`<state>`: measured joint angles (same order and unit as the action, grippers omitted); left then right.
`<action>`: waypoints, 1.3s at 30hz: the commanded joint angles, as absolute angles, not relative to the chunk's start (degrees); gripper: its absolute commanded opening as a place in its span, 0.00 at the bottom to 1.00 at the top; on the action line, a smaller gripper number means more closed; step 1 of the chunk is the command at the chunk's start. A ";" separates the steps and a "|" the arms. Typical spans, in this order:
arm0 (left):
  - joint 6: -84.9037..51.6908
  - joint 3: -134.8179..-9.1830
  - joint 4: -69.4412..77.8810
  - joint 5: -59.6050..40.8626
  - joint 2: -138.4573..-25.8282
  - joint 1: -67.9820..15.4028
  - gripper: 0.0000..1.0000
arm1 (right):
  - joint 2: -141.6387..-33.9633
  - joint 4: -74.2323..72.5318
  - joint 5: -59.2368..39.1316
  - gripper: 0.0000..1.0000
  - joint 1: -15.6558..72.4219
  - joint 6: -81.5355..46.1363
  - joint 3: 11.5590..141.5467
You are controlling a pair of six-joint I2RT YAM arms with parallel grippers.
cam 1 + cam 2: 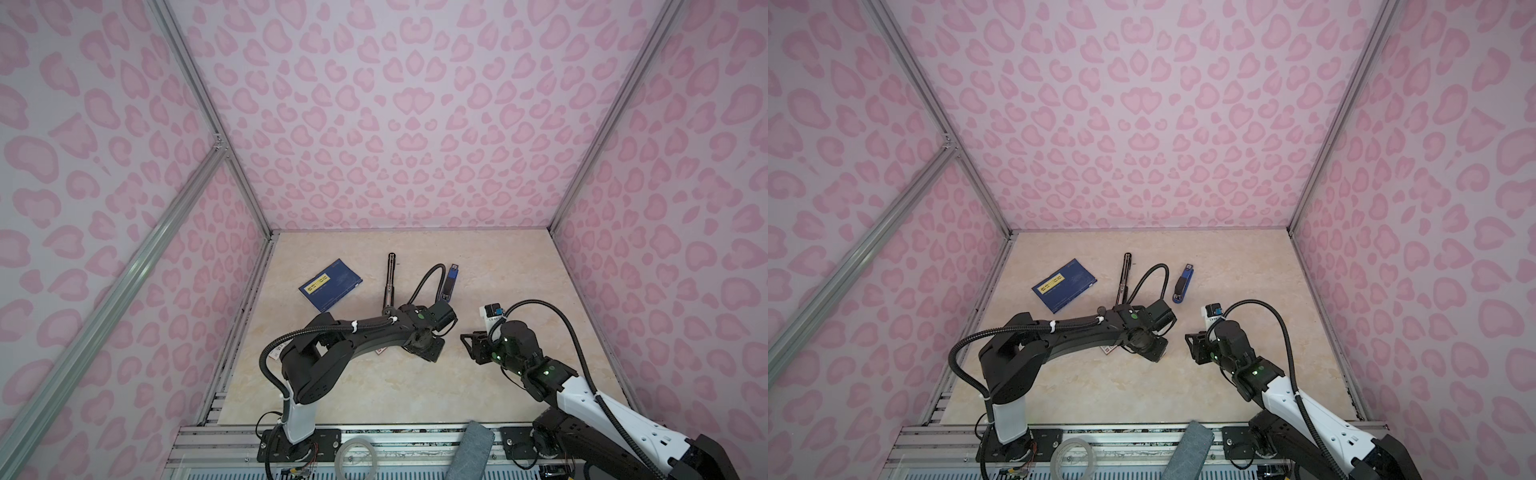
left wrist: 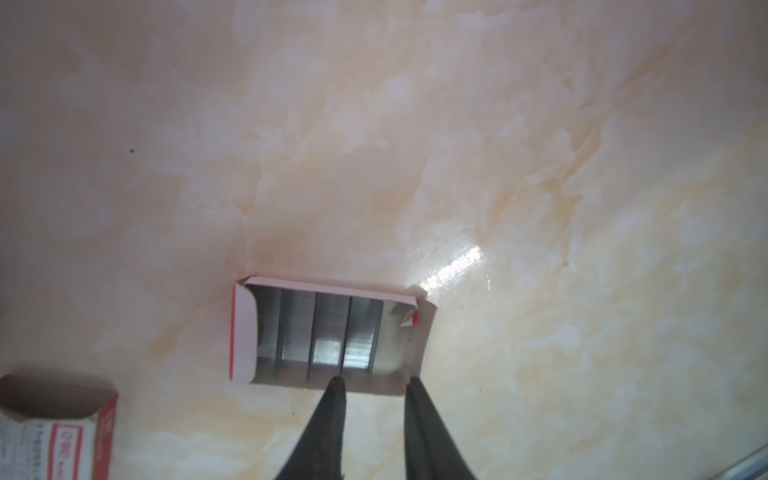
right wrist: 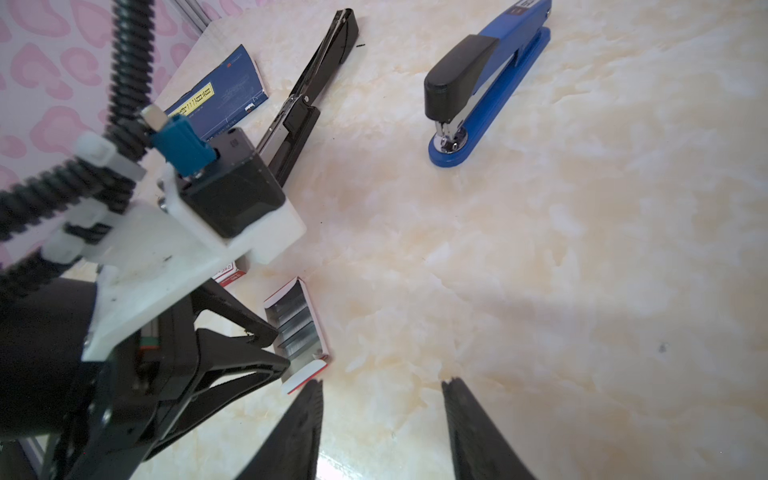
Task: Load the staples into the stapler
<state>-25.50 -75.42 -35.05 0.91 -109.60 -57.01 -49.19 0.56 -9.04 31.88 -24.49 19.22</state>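
Left gripper tips straddle staples at tray edge

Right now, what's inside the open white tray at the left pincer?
Silvery staple strips lie side by side in the tray, with one end bare. Anything beneath them is covered. The left pincer has its tips at the tray's edge.

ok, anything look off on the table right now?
The black stapler lies splayed fully open, flat on the table; the blue stapler is shut. The staple tray, staples inside, sits out of its sleeve, one end slot empty. Probably deliberate for loading.
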 commanded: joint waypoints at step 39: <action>-23.38 -81.03 -40.42 6.90 -115.21 -59.33 0.15 | -42.67 1.93 -9.58 0.50 29.46 -26.18 16.37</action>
<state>-23.77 -80.38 -39.29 6.28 -114.89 -59.27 -42.96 2.83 -9.28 29.50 -25.93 16.99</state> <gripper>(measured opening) 0.156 0.505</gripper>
